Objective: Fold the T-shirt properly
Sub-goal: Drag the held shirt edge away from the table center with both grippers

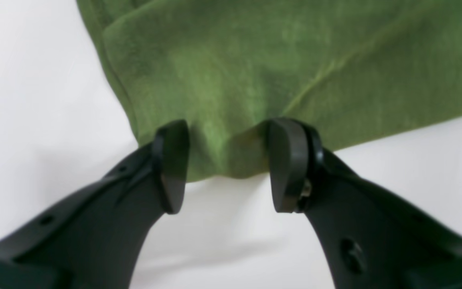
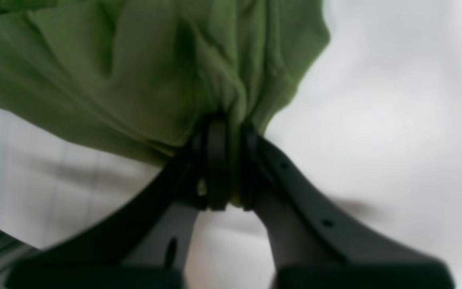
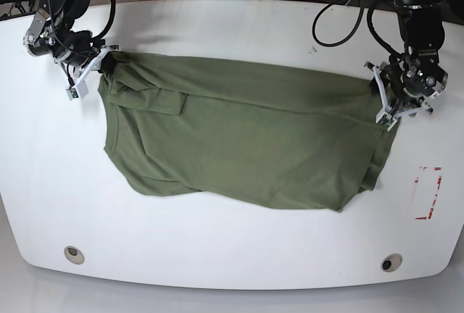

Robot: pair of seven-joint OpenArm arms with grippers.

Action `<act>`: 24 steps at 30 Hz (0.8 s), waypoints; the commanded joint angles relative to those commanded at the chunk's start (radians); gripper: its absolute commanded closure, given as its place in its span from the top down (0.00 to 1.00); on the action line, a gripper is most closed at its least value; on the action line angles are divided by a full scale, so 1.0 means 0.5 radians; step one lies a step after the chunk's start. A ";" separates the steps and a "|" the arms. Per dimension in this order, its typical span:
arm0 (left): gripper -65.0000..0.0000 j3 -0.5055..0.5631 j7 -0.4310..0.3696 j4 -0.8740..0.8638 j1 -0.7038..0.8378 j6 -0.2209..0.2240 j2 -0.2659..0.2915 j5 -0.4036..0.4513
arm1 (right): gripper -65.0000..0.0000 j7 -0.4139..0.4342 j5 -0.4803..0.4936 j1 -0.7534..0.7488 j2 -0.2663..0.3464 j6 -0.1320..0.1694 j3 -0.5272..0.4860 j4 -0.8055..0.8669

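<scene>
Between the two grippers the T-shirt [image 3: 239, 139] stretches, long axis running straight from one to the other. Right gripper [image 2: 229, 160] is clamped tight on a bunched corner. Left gripper [image 1: 227, 164] stands with jaws well apart, a fabric corner between them (touching or not, I cannot tell).
</scene>
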 joint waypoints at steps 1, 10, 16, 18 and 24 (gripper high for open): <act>0.46 -0.009 0.000 0.015 0.018 0.000 0.000 0.000 | 0.07 -0.012 0.000 -0.009 0.000 0.000 0.000 0.015; 0.46 -0.138 0.003 0.221 0.319 0.000 0.003 0.000 | 0.07 -0.123 0.000 -0.141 0.055 0.000 -0.006 0.190; 0.46 -0.212 0.003 0.374 0.537 0.000 0.009 0.000 | 0.07 -0.147 0.000 -0.218 0.071 0.000 -0.006 0.245; 0.46 -0.245 0.003 0.420 0.592 0.000 0.012 0.000 | 0.07 -0.153 0.000 -0.233 0.071 0.000 -0.006 0.261; 0.46 -0.273 0.092 0.540 0.703 0.000 0.061 0.000 | 0.07 -0.163 0.009 -0.307 0.101 0.000 -0.006 0.304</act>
